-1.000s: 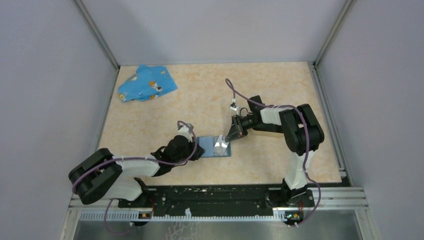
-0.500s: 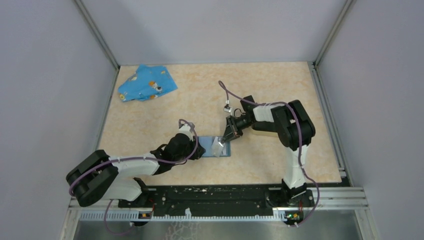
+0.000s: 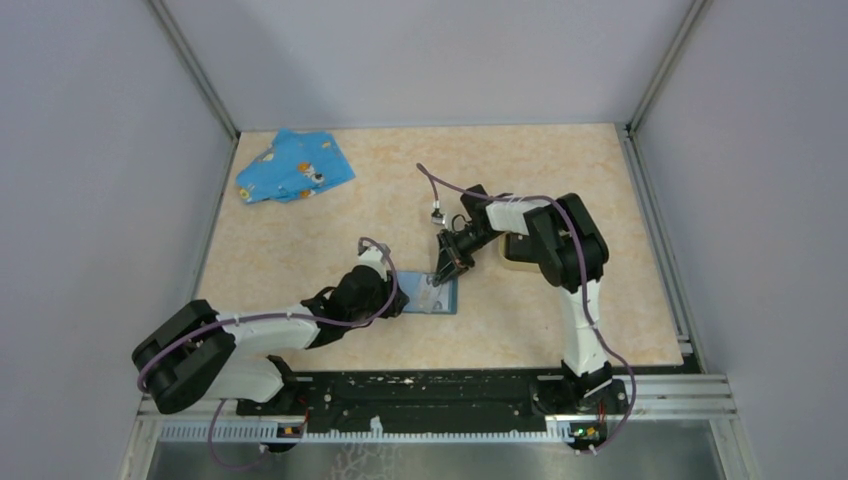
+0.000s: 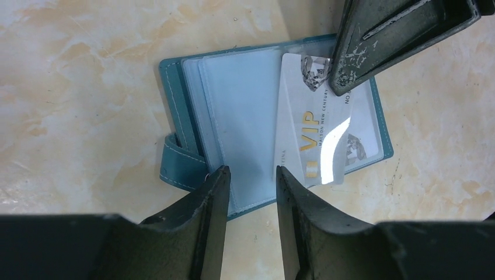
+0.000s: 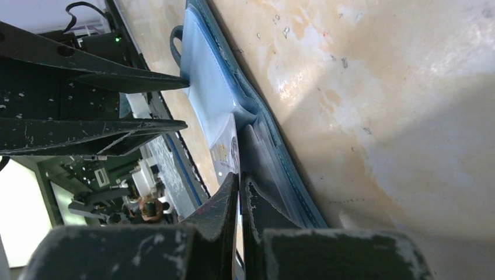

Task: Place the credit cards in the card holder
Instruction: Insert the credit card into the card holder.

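Open blue card holder lying flat on bench, between both arms. Right gripper, jaws pinching shut on white VIP card, angling it toward clear pocket; card lying across page, apparently not yet seated. Second card seemingly sleeved already on right page. Left gripper hovering at holder's near edge, jaws partly apart, gripping nothing. Card reading gold "VIP", small print apparently "MAISON NEW CENTURY".

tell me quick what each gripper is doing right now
Left gripper: open, holding nothing, above the blue flat case with clear sleeves.
Right gripper: closed on the white glossy VIP card.
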Tool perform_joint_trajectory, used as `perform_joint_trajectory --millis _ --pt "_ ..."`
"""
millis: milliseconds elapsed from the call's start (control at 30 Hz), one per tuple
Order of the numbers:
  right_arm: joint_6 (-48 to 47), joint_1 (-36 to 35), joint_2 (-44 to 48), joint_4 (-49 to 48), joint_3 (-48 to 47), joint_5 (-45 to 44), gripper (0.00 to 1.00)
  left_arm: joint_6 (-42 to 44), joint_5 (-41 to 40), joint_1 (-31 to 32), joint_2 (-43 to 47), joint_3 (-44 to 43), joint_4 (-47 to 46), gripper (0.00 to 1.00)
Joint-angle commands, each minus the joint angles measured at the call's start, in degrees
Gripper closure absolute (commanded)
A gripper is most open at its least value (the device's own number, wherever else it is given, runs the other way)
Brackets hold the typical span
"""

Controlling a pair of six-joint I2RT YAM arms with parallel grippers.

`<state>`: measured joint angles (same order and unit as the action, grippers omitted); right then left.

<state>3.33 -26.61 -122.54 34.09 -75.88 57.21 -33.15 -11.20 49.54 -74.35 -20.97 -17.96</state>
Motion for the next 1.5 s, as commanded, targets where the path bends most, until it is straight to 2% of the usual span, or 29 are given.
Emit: perform_joint_trajectory --millis 0,267,633,767,867,967,1067,1200,1267,1467 --pt "-3.06 -0.95 -1.49 6.39 -3.31 -5.04 0.99 2.49 -3.17 0.12 -0.15 -0.49 4.32 0.58" --pt "-5.2 -2.67 -5.1 11.87 -9.48 -6.85 0.97 3.55 -2.11 0.12 -1.75 -1.22 3.54 0.59" --pt "-0.92 -3.01 -7.4 9.65 -12.12 -3.66 0.95 4.67 -0.53 0.13 -1.62 -1.18 2.0 0.58" --pt "0.35 -3.01 -8.08 8.21 -12.27 -1.41 0.94 4.69 0.95 0.12 -0.94 -1.67 1.52 0.56" --pt "0.31 -3.01 -8.31 7.73 -11.96 -1.02 0.92 4.54 2.11 0.12 1.59 -2.41 1.88 0.51" --pt "0.23 -3.01 -8.01 7.39 -11.75 -0.96 0.91 3.82 5.06 0.12 5.0 -2.58 1.66 0.48" --pt "0.35 -2.99 -8.06 7.15 -11.84 -0.88 0.91 2.69 12.64 0.12 6.26 -2.39 -2.39 0.49" --pt "0.36 -3.01 -8.55 7.15 -11.99 -0.79 0.91 -0.87 21.49 0.12 2.96 -2.96 -8.69 0.58" --pt "0.25 -3.0 -8.6 7.18 -12.06 -0.78 0.9 -1.6 22.31 0.12 -0.05 -4.0 -9.98 0.61" --pt "0.02 -2.99 -8.62 7.43 -12.27 -1.01 0.9 -2.07 22.04 0.21 -8.99 -8.52 -9.41 0.64"
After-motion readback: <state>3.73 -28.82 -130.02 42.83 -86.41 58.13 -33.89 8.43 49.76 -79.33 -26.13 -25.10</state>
